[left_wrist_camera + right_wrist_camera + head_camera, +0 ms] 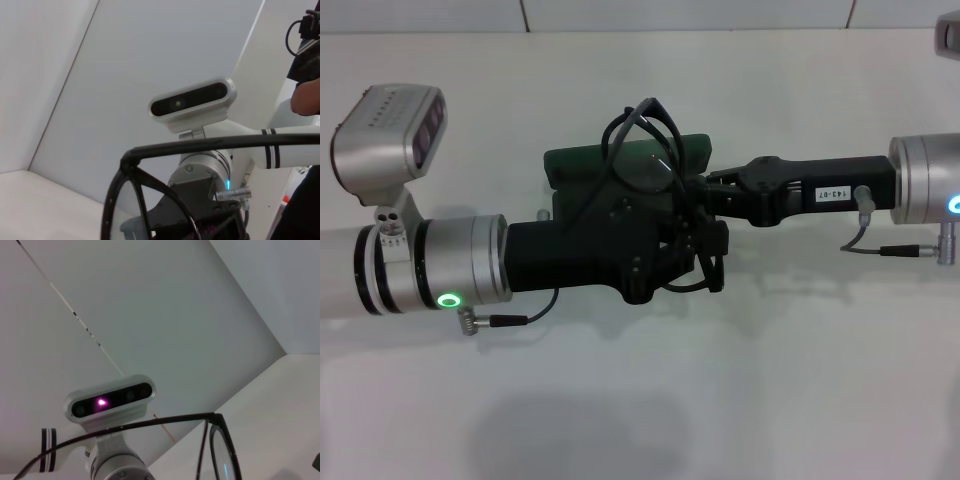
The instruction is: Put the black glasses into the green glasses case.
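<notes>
The black glasses (655,170) sit tilted at the table's middle, their temple arms looping up over the green glasses case (582,165), which lies just behind and under them and is mostly covered. My left gripper (695,245) reaches in from the left across the front of the case. From the right, my right gripper (712,185) comes up to the glasses' edge. The two grippers meet there in one black mass, so the grip on the glasses is hidden. The glasses' frame (200,145) shows close in the left wrist view, and the frame (220,440) also shows in the right wrist view.
White tabletop (640,400) all around, with a pale wall behind. Cables hang from both wrists. The right arm's wrist camera (192,102) faces the left one, and the left arm's wrist camera (112,400) faces back.
</notes>
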Robot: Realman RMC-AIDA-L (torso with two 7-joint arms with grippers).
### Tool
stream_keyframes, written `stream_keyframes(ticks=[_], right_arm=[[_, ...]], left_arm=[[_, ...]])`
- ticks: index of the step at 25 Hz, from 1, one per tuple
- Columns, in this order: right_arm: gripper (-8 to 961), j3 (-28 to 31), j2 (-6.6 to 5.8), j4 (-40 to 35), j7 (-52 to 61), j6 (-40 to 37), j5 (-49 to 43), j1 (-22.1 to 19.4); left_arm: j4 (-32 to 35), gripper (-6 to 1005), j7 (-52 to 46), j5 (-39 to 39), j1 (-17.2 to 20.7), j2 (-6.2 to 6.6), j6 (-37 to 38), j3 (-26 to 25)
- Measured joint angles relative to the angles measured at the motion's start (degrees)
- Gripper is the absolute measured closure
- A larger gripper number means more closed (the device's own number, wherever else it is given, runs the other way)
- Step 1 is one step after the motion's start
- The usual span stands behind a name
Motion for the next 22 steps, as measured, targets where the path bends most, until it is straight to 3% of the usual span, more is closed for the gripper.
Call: stream_keyframes(ticks=[8, 16, 22], right_arm=[[902, 0.8, -0.43, -0.1, -0.2, 0.1, 0.0, -0.5], [902, 3.9, -0.93, -3.3, -2.3, 0.3, -0.1, -3.7], [903, 3.6, -0.99, -3.9, -3.2, -0.1, -0.5, -4.3]], left_arm=[[0.6, 1000, -1.6, 0.4, 0.3, 0.29, 2.4, 0.0], [0.9, 1000, -4.8, 0.8, 0.9, 1.26, 5.0, 0.2], [1.6, 1000, -5.7, 0.6, 0.9, 0.99, 5.1, 0.0]])
